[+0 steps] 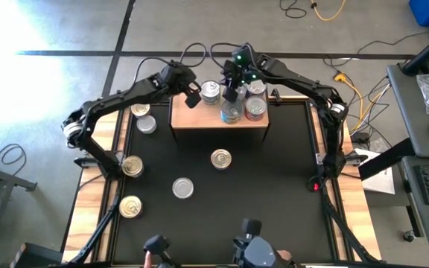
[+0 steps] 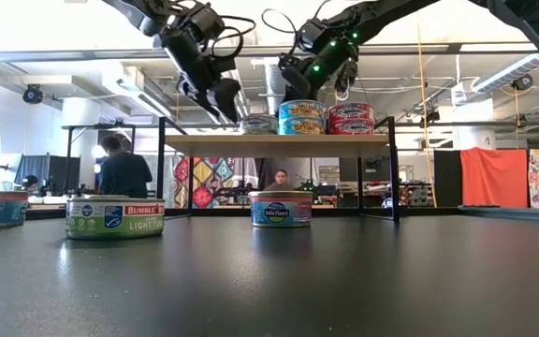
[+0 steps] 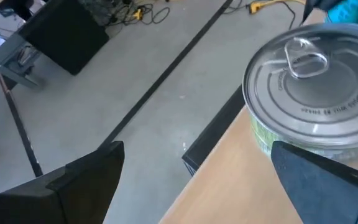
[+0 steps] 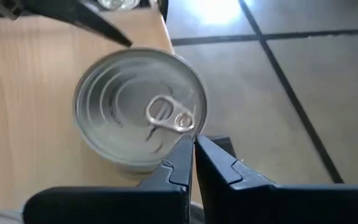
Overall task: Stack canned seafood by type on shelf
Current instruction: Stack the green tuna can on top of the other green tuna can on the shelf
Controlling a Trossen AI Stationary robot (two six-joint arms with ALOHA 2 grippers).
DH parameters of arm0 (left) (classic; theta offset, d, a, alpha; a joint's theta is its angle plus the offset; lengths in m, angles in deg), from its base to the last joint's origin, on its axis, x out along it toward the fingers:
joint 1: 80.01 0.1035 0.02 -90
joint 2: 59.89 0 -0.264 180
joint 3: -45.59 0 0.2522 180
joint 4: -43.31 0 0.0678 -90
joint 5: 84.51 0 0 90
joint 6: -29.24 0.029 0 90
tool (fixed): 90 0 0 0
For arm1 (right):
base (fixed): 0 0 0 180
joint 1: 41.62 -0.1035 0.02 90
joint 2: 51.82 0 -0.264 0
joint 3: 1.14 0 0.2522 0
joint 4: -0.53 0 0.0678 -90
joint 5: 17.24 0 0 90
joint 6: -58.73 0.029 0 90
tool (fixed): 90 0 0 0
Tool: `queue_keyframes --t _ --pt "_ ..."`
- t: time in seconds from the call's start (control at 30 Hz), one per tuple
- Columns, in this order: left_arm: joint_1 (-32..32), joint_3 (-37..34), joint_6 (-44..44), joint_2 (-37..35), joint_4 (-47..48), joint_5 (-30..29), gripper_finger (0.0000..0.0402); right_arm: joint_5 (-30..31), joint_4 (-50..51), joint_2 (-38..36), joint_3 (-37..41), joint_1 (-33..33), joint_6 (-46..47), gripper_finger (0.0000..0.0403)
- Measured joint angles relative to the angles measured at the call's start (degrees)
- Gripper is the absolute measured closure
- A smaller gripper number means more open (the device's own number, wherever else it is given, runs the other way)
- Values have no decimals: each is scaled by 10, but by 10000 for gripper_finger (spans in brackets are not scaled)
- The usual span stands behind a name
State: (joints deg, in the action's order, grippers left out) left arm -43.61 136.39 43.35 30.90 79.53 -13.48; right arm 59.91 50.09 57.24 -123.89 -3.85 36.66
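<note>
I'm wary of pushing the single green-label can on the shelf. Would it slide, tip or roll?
The can is short, wide and upright on the shelf, so it would probably slide, not tip. It sits near the shelf's edge, so a shove could drop it. On its side it would likely roll. Left gripper open beside it.

A large open lab or workshop is shown — exposed ceiling ducts [image 2: 269, 80] and strip lights are seen overhead, cables [image 1: 320, 9] are strewn across the concrete floor [image 1: 65, 26], and people [image 2: 123, 168] are seated at workbenches behind the table [image 2: 344, 281].
</note>
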Motion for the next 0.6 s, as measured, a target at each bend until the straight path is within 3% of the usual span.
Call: queue_keyframes --t 0.2,0.6 --pt "0 0 0 -2 39 0 12 6 -40 18 0 3 1 390" --pt "5 -14 10 -1 -22 0 12 -12 -26 15 -1 -5 15 390"
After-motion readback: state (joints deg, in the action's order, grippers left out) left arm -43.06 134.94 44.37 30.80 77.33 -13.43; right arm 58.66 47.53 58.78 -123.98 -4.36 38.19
